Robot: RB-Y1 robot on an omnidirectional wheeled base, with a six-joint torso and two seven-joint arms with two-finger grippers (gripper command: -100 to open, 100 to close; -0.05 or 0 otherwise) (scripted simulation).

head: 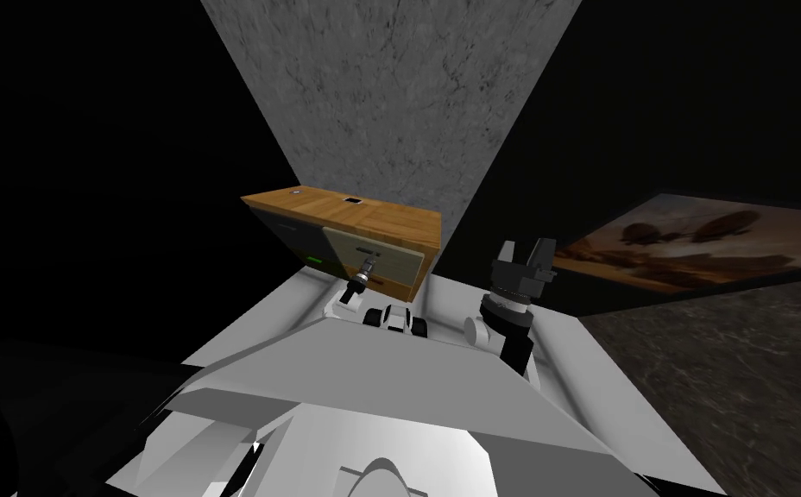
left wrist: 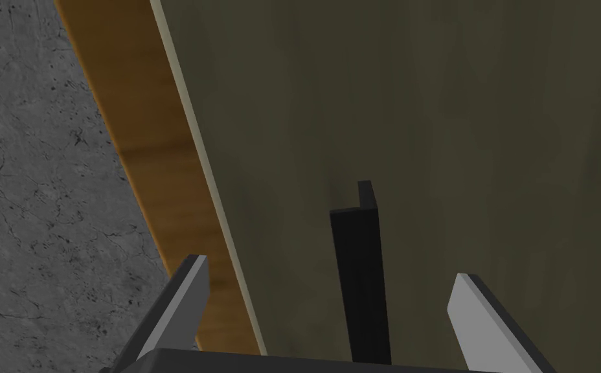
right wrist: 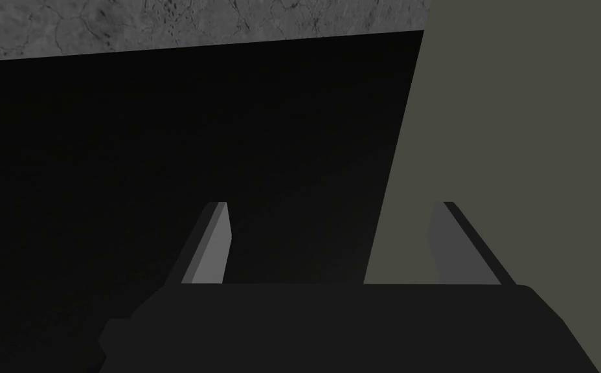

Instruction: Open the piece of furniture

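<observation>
A low cabinet (head: 347,211) with a wooden top and olive front panels stands just ahead of me. Its front panel (left wrist: 422,116) carries a black bar handle (left wrist: 359,278). My left gripper (left wrist: 329,268) is open and straddles that handle, with both fingers clear of it. In the head view the left gripper (head: 364,272) sits right at the paler front panel (head: 386,257). My right gripper (head: 524,254) is raised to the right of the cabinet, open and holding nothing, its fingers (right wrist: 218,239) spread wide.
A wooden top edge (left wrist: 144,162) borders the panel next to the left finger. A grey stone wall rises behind the cabinet. A large framed painting (head: 692,242) lies low to my right. Black areas flank the grey wall.
</observation>
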